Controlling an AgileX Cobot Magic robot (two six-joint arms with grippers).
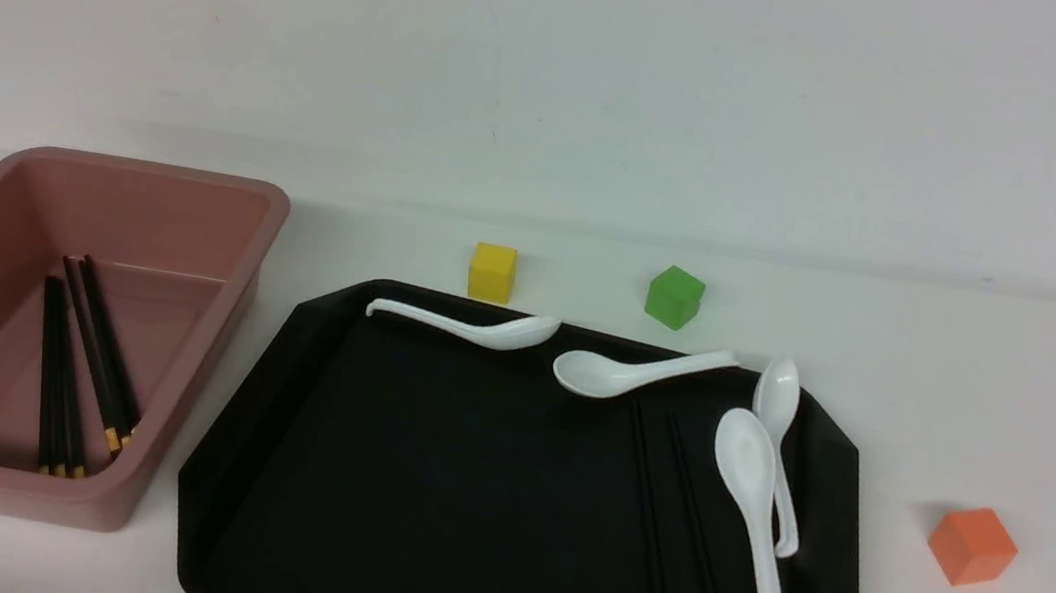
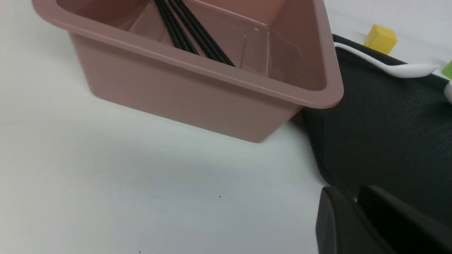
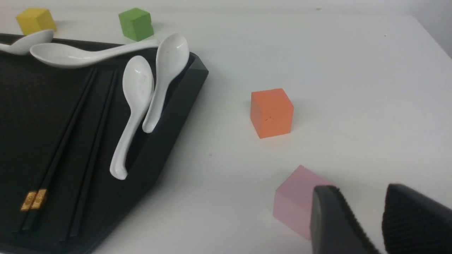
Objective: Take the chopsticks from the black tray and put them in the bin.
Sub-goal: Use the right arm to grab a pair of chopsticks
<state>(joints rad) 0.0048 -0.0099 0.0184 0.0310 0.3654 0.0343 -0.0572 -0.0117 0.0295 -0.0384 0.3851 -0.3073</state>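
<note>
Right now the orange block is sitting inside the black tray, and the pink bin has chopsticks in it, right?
Not quite: the orange block is outside the black tray, on the white surface beyond its right side, as the front view shows. The pink bin does have chopsticks in it.

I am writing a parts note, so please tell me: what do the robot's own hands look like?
Only fingertips show. The left hand has dark grey, blunt fingers. The right hand looks similar, dark grey to black. Arms and cables are out of view.
</note>
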